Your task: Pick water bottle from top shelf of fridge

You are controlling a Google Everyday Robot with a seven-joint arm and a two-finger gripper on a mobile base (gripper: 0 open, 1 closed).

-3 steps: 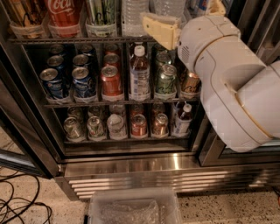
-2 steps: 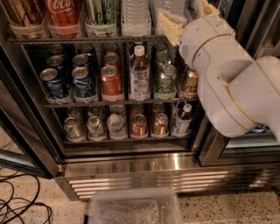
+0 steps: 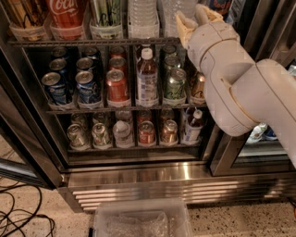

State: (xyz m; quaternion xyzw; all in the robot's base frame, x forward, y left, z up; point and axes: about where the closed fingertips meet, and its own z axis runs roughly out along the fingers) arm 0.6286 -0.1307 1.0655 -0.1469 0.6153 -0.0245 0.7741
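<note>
The fridge (image 3: 138, 175) stands open in front of me, with a steel frame and a ribbed base grille. Its top shelf (image 3: 92, 41) is a wire rack with a steel front rail near the upper edge of the view. Two clear ribbed water bottles stand on it, one (image 3: 142, 16) in the middle and one (image 3: 167, 11) to its right. Only their lower parts show. My gripper (image 3: 194, 19) is at the top right, level with the top shelf and just right of the right-hand water bottle. Its cream fingers (image 3: 183, 25) are spread, with nothing between them.
A red cola can (image 3: 67, 16) and a green can (image 3: 106, 16) stand left on the top shelf. Lower racks hold several cans and a white-capped brown drink bottle (image 3: 147, 78). My arm (image 3: 240, 92) covers the right side. A clear plastic bin (image 3: 138, 220) and cables (image 3: 18, 215) lie on the floor.
My arm and gripper have moved forward, so the gripper now sits beside the right-hand water bottle at the top edge of the view.
</note>
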